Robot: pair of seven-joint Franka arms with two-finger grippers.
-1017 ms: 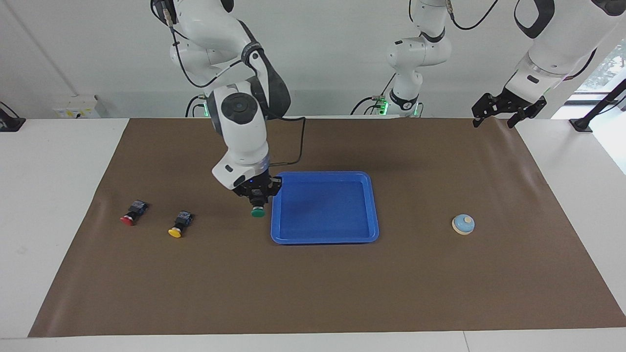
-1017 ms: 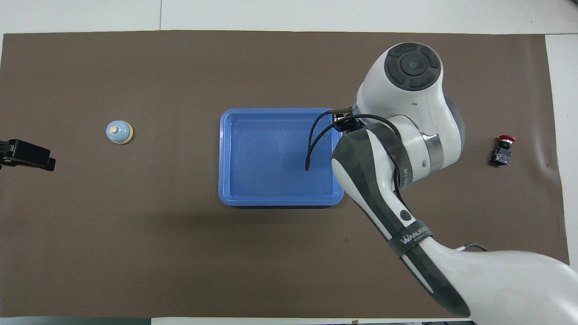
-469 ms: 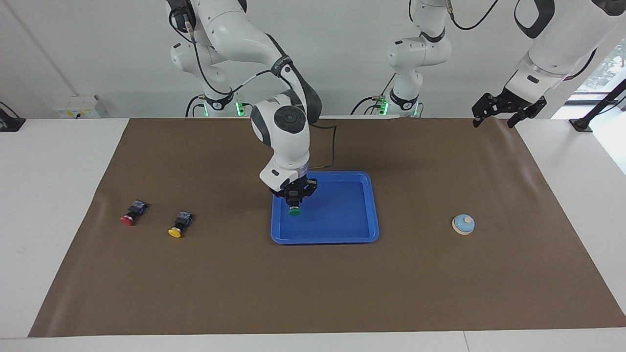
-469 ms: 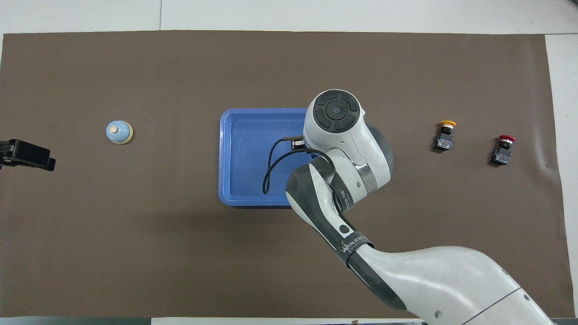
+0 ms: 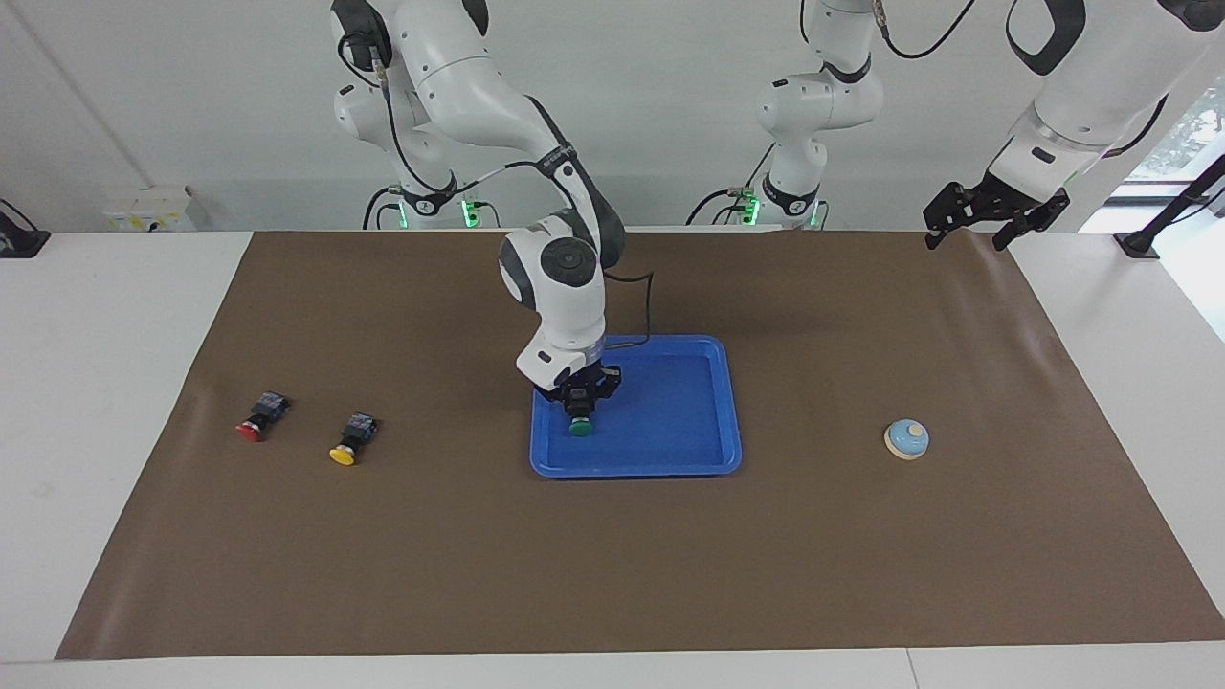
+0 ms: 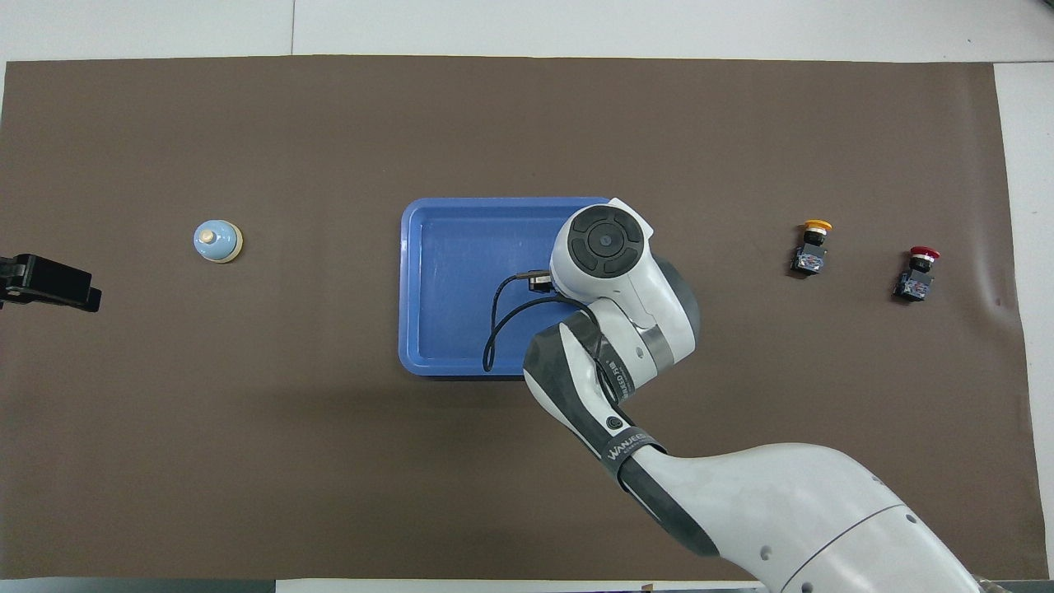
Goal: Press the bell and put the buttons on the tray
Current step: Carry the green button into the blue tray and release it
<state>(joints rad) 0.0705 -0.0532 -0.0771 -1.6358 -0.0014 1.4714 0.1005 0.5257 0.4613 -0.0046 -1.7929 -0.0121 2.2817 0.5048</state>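
Nearest the robots, the left claw [image 5: 995, 218] waits with its fingers spread wide and nothing in them, over the bench [image 5: 105, 383] edge at the left arm's end. The right claw [image 5: 578, 402] is closed on the green button [image 5: 579, 427], cap pointing down, low over the blue tray [image 5: 670, 467] at the side toward the right arm's end; whether the cap already touches the tray floor I cannot tell. The right arm reaches out from its base, forearm bent steeply down, wrist about vertical.

Farther out lie the bell [image 5: 906, 439], toward the left arm's end and well apart from the tray, and the yellow button [image 5: 349, 439] and red button [image 5: 258, 418] on the brown mat [image 5: 612, 574], toward the right arm's end, on their sides.

The risk as I judge it: released cap-down, the button may topple or roll on its rounded cap. It sits close to the rim, so a tumble could leave it propped on the edge. The loose cable [image 6: 502, 321] by the wrist could also brush it.
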